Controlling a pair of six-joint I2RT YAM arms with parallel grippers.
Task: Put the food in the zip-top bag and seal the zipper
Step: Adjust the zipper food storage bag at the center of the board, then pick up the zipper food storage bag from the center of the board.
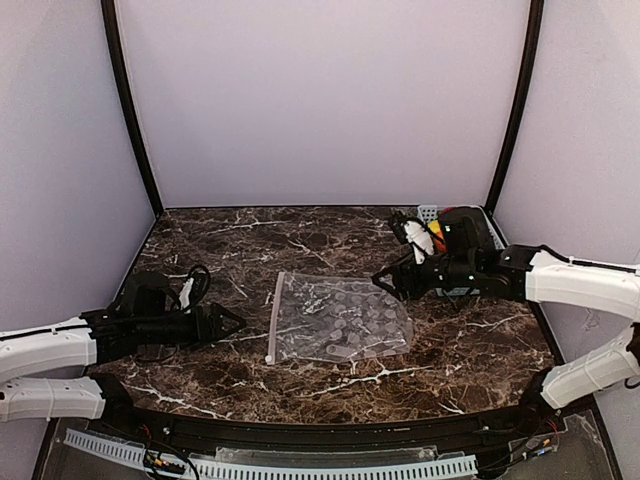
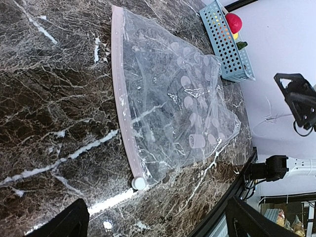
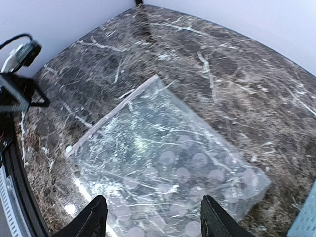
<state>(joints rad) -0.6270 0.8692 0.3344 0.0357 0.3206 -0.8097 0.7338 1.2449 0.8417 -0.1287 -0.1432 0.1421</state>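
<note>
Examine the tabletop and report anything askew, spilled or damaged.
Nothing is spilled or broken. The zip-top bag lies flat but wrinkled mid-table, with nothing inside. The food sits in the blue basket at the far right corner.

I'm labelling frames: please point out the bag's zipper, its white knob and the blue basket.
zipper (image 2: 118, 98), left wrist view, mid-strip.
white knob (image 2: 139, 183), left wrist view, its top.
blue basket (image 2: 225, 45), left wrist view, perforated side wall.

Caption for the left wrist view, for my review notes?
Empty zip-top bag flat on the marble table, zipper facing the open left gripper; food in the basket beyond.
</note>
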